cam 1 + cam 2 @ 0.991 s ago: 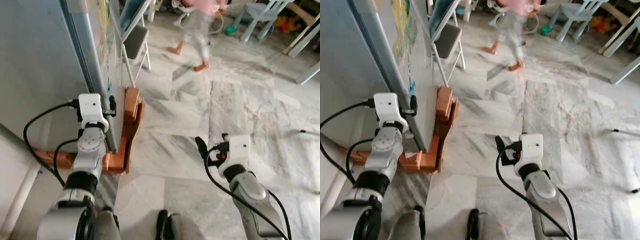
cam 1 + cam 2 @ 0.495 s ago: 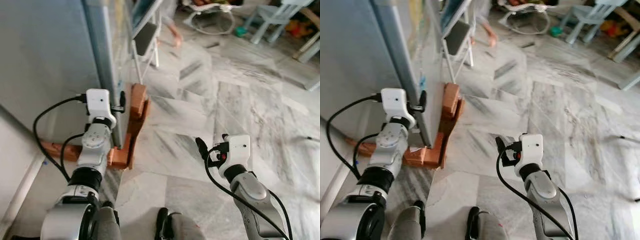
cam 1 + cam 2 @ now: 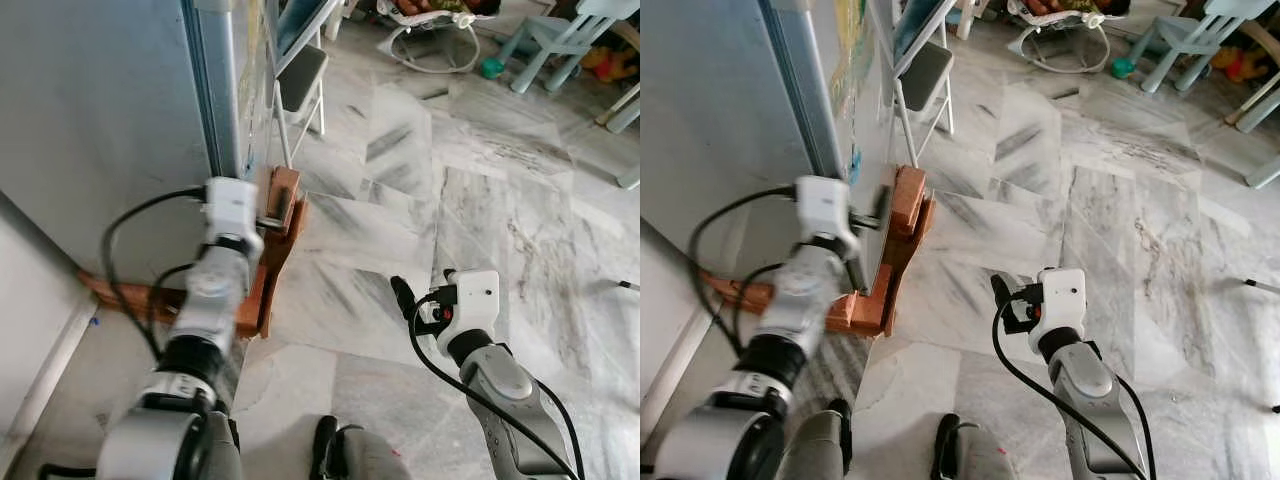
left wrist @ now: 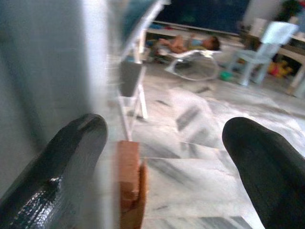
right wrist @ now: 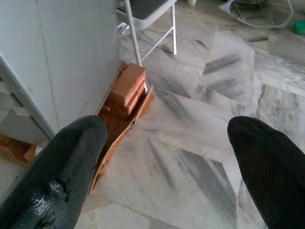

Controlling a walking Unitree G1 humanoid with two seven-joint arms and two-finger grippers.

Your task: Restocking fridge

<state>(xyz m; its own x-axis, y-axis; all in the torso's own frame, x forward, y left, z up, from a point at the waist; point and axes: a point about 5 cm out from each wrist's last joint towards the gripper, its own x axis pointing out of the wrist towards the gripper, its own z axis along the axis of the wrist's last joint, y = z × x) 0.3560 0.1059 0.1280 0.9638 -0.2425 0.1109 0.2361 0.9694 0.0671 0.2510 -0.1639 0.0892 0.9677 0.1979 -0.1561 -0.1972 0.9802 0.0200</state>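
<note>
Left gripper (image 4: 162, 143) beside fridge (image 3: 100, 120) corner, fingers spread wide, holding nothing; right gripper (image 5: 162, 143) over marble floor (image 3: 480, 200), likewise spread and empty.

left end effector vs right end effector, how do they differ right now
The left end effector is at the fridge door's edge, one finger on each side of it; the right end effector hangs over bare marble floor, away from the fridge. The left arm reaches forward; the right sits back. Both are open and hold nothing.
</note>
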